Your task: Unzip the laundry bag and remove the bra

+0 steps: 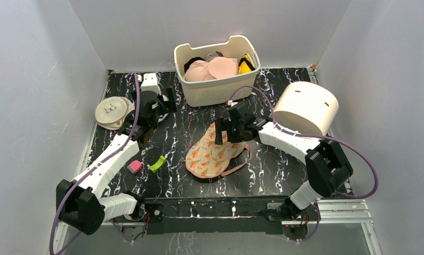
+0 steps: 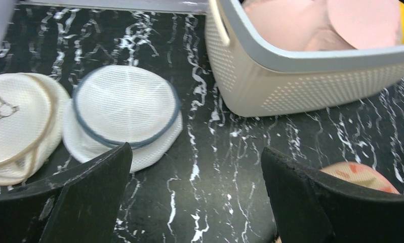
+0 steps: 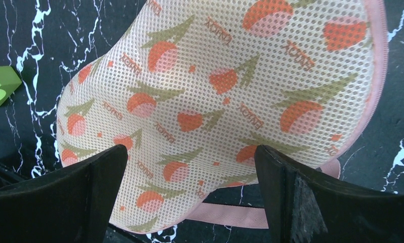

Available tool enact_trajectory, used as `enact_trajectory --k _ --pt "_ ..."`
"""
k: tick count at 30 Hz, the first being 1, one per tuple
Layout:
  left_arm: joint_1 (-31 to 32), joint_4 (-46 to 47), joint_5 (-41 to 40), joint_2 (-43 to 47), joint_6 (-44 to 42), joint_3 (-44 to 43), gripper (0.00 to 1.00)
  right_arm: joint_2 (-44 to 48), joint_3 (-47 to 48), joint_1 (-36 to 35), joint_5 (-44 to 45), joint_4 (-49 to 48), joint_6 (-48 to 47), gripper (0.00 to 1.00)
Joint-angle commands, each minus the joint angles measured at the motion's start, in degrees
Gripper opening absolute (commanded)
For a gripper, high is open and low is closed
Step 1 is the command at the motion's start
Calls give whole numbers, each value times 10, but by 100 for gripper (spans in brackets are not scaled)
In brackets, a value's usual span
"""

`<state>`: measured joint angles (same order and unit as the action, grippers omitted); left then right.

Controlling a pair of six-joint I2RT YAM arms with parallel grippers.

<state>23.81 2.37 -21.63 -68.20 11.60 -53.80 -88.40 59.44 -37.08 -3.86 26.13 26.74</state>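
The laundry bag (image 1: 214, 155) lies flat mid-table, peach mesh with orange carrot print, pink edging and a pink loop (image 1: 240, 163). My right gripper (image 1: 225, 135) hovers open over the bag's far end. In the right wrist view the bag (image 3: 225, 86) fills the frame, its edge and loop (image 3: 240, 215) between the wide-apart fingers of the gripper (image 3: 190, 152); nothing is gripped. My left gripper (image 1: 167, 103) stands open to the left of the basket, over bare table (image 2: 197, 152). A pale pink bra is in view in the basket; a scrap of yellow (image 1: 245, 65) shows in the basket, too little to identify.
Cream slotted basket (image 1: 220, 87) with pale pink cups (image 1: 210, 69) at the back. White mesh discs (image 1: 111, 111) far left, also (image 2: 121, 109). A cream cylinder (image 1: 305, 108) right. Pink block (image 1: 135, 166) and green block (image 1: 157, 163) near left.
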Motion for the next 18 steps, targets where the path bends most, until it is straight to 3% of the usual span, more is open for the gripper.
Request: enact_trajectory --k 1,7,15,18 --pt "6 2 85 -28 16 -31 98 37 5 0 39 -26 -3 98" --pt "37 -49 132 -83 80 -45 98 80 -38 0 46 -29 -10 98" --pt "44 -14 346 -97 238 98 98 105 -100 0 23 -71 -22 98" --pt "64 -16 352 -83 241 122 98 92 -106 0 9 -88 -17 98"
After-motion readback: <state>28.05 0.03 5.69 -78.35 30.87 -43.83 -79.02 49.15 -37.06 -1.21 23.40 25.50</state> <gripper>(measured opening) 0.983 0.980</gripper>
